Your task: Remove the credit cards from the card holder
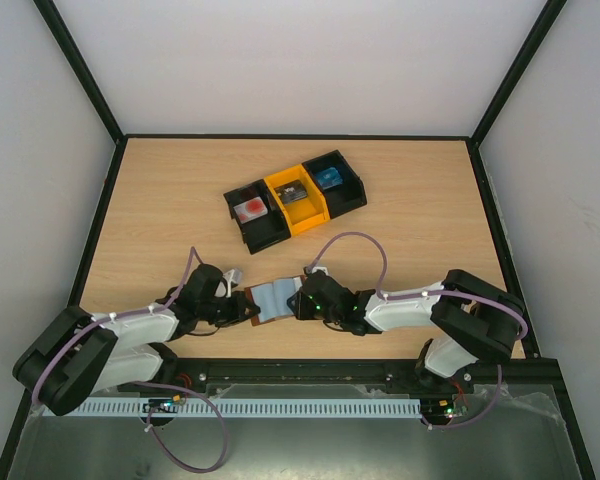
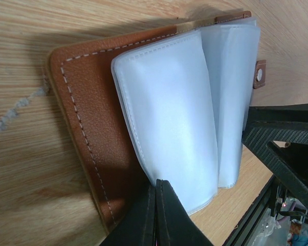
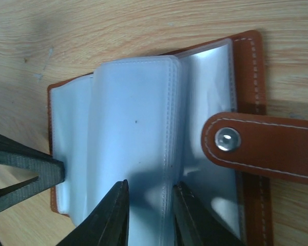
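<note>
Near the table [image 1: 400,230] front edge lies the open brown card holder [image 1: 272,298], contents blurred behind cloudy sleeves [image 3: 133,128]. Jaws of the left gripper [image 2: 156,192] meet at its edge; those of the right gripper [image 3: 150,187] stand narrowly apart over the sleeves.

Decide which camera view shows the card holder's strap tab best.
The right wrist view: the strap tab lies large, its snap clear. The left wrist view catches only its tip; the top view leaves it too small.
</note>
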You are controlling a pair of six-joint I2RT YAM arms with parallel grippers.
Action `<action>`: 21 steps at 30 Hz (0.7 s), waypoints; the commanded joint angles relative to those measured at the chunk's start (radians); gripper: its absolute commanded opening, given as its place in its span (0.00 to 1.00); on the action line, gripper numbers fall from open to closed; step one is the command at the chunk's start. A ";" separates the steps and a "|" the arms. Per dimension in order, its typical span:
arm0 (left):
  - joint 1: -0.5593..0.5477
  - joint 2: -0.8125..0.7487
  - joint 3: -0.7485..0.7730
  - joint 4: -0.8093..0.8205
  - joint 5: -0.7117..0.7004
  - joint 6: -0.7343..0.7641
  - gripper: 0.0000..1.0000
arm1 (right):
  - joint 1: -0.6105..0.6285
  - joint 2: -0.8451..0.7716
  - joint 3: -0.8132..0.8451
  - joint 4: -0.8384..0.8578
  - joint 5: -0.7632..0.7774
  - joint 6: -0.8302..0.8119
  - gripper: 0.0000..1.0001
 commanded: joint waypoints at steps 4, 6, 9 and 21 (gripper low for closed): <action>-0.004 0.017 0.004 -0.004 0.004 0.017 0.03 | 0.011 0.009 0.007 0.076 -0.033 0.008 0.14; -0.003 0.018 0.002 -0.002 0.004 0.017 0.03 | 0.011 0.006 0.002 0.085 -0.029 0.010 0.06; -0.004 0.019 0.001 0.001 0.003 0.015 0.03 | 0.011 -0.002 -0.006 0.093 -0.018 0.013 0.02; -0.003 -0.005 0.023 -0.038 -0.003 0.021 0.05 | 0.011 -0.097 -0.020 -0.073 0.136 -0.008 0.03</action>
